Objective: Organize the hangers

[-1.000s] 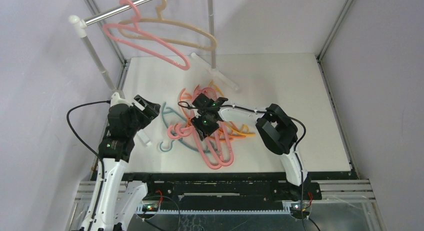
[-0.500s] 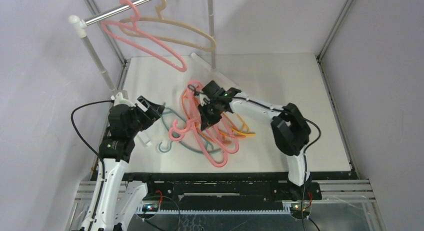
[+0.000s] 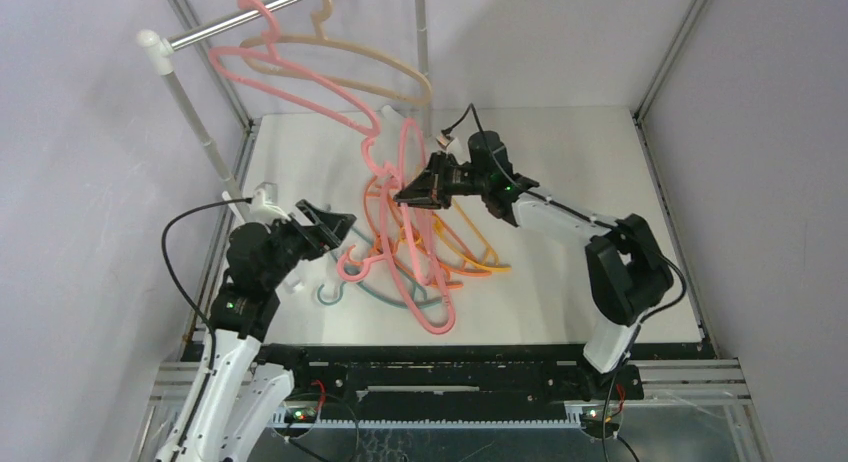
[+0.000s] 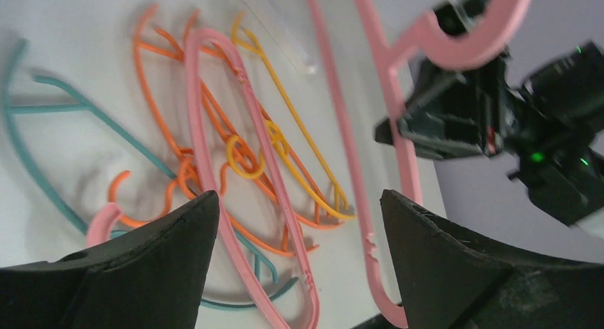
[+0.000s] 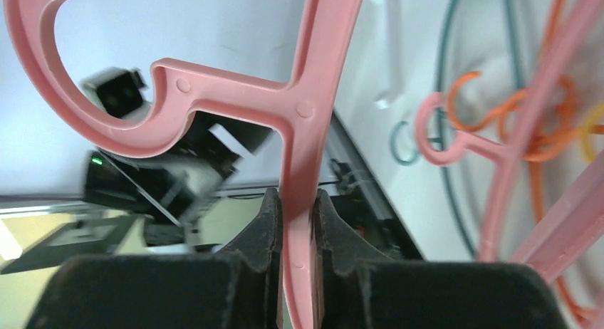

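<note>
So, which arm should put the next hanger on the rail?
Left. The right gripper has its jaws shut on the raised pink plastic hanger, near the silver metal rail; the left gripper is open, holding nothing.

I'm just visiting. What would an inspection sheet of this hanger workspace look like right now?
Surface: white table.
Job's things: hanger pile, pink, orange, teal, on the table; lifted pink hanger; pink hanger and beige hanger on the rail.
Clutter: small white piece on the table.
Grippers: right gripper shut on the lifted pink hanger; left gripper open, holding nothing.
Cables: black cable at the left arm; another cable loops above the right wrist.
Surroundings: grey walls, metal frame.
</note>
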### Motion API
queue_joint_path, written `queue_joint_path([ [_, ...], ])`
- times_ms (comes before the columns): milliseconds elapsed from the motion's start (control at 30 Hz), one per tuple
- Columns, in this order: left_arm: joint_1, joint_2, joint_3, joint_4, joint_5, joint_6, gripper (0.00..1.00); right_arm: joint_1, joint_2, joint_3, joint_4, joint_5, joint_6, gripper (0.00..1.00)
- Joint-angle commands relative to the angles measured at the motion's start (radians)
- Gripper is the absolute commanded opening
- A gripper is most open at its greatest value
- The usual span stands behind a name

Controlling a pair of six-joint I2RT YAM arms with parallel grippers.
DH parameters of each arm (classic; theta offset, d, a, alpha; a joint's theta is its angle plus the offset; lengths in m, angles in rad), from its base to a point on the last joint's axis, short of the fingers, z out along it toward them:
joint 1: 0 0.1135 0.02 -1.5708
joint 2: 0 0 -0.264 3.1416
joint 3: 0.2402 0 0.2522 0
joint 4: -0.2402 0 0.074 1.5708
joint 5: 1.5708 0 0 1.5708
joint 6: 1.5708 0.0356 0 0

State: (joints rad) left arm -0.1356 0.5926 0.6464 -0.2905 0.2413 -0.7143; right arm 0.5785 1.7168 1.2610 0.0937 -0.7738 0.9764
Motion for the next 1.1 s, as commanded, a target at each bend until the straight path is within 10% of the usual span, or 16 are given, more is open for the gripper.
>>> queue_joint_path([
  [0, -0.106, -0.034, -0.052, 0.143, 0.01, 0.025, 0.89, 0.051, 0.065, 0.004, 0.509, -0.044, 0.422, 0.06],
  [800, -0.41, 0.069, -0.126, 0.232, -0.16, 0.01, 0.84, 0.166, 0.185, 0.235, 0.359, -0.012, 0.415, 0.06],
  [933, -0.419, 0.115, -0.118, 0.204, -0.208, 0.008, 0.63, 0.171, 0.173, 0.229, 0.369, -0.043, 0.452, 0.06],
  [1067, -0.422, 0.129, -0.097, 0.101, -0.253, 0.016, 0.06, 0.161, 0.141, 0.191, 0.373, -0.066, 0.466, 0.06],
])
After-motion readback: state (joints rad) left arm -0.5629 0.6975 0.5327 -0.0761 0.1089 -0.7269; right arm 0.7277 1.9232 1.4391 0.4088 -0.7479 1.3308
